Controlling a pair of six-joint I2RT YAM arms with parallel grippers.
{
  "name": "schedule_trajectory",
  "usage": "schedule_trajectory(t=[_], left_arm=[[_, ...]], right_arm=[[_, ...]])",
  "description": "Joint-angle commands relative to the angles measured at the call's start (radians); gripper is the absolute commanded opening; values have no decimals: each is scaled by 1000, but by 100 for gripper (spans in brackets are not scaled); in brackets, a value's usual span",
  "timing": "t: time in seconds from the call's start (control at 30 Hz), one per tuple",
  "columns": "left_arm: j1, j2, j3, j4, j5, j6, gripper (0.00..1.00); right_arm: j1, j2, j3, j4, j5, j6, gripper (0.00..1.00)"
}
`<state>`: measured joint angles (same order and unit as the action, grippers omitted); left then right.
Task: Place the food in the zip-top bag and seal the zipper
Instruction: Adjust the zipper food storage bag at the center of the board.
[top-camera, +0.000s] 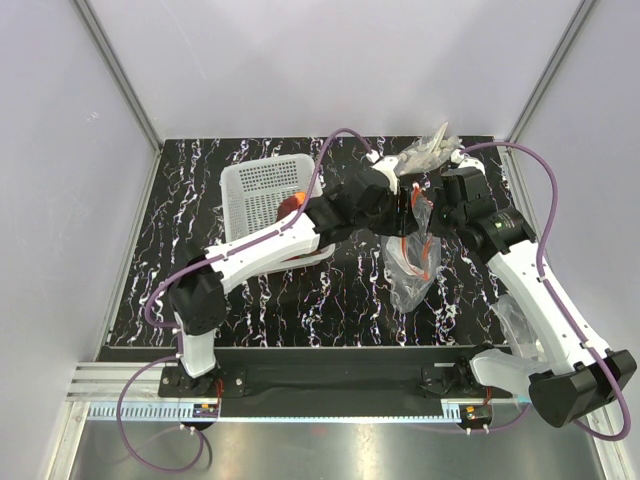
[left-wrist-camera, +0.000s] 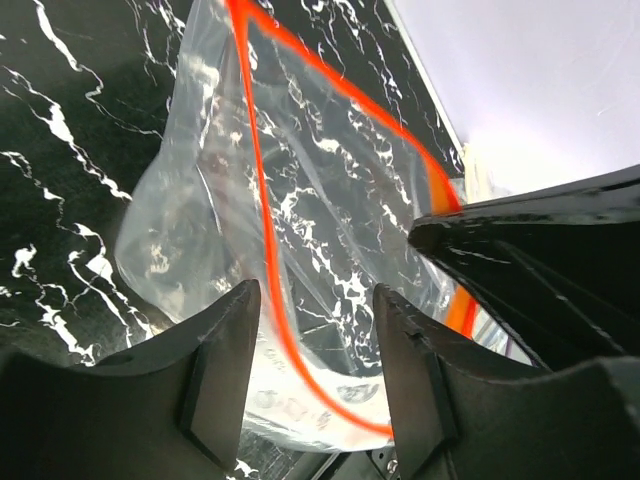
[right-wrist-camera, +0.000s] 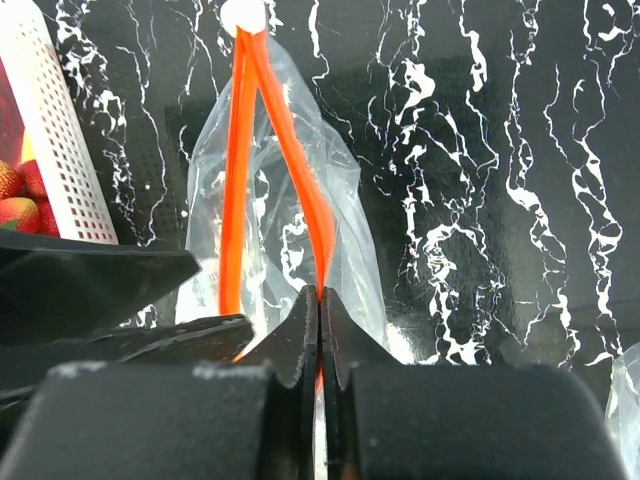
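The zip-top bag (top-camera: 412, 275) hangs open-mouthed over the table's right half, held up by its orange-red zipper (top-camera: 425, 245). My right gripper (right-wrist-camera: 318, 295) is shut on one lip of the zipper (right-wrist-camera: 240, 150); in the top view it (top-camera: 428, 205) sits at the bag's top. My left gripper (left-wrist-camera: 315, 295) is open, and the other zipper lip (left-wrist-camera: 258, 200) runs between its fingers without being pinched; in the top view it (top-camera: 402, 205) is close beside the right one. The bag (left-wrist-camera: 200, 200) looks empty. The food (top-camera: 291, 205) lies in the white basket (top-camera: 262, 185); red pieces (right-wrist-camera: 14, 195) show.
A greyish clear plastic wad (top-camera: 428, 152) lies by the back wall behind the grippers. Another clear plastic piece (top-camera: 522, 325) lies under the right arm. The basket wall (right-wrist-camera: 60, 130) stands just left of the bag. Walls close the table at back and both sides.
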<state>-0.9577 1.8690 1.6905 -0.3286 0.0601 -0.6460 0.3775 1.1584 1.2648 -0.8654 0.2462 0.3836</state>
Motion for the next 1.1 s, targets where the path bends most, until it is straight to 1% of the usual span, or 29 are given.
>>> schedule_trajectory(t=[0.0, 0.1, 0.2, 0.23, 0.33, 0.53, 0.7, 0.77, 0.8, 0.87, 0.9, 0.93, 1.03, 1.07], left_arm=[[0, -90, -8, 31, -48, 31, 54], [2, -68, 29, 7, -55, 45, 55], [5, -19, 76, -15, -42, 54, 51], [5, -1, 81, -13, -36, 54, 48], [4, 21, 97, -13, -28, 55, 45], [7, 85, 130, -50, -55, 68, 44], [7, 122, 132, -55, -57, 59, 38], [7, 128, 121, -44, -33, 54, 31], [7, 130, 114, -35, -20, 45, 19], [5, 134, 103, -23, 6, 34, 2], [10, 133, 83, -6, 13, 16, 0], [13, 128, 71, 12, 27, 5, 0], [34, 119, 5, 124, 134, -69, 0], [42, 121, -8, 191, 212, -95, 0]], right_arm=[[9, -12, -4, 26, 21, -11, 0], [9, -12, 1, 29, 12, -8, 0], [9, -9, 5, 31, 11, -9, 0], [9, -11, 5, 31, 11, -8, 0], [9, -12, 5, 29, 11, -8, 0], [9, -25, 1, 34, 2, -5, 0], [11, -43, -4, 43, 2, -11, 0], [9, -49, -18, 54, 8, -18, 0], [11, -48, -19, 57, 27, -22, 0], [9, -46, -31, 69, 50, -38, 0], [9, -36, -33, 71, 80, -48, 0], [9, -32, -33, 72, 102, -55, 0], [8, -6, -30, 71, 206, -86, 0], [9, 3, -18, 69, 238, -98, 0]])
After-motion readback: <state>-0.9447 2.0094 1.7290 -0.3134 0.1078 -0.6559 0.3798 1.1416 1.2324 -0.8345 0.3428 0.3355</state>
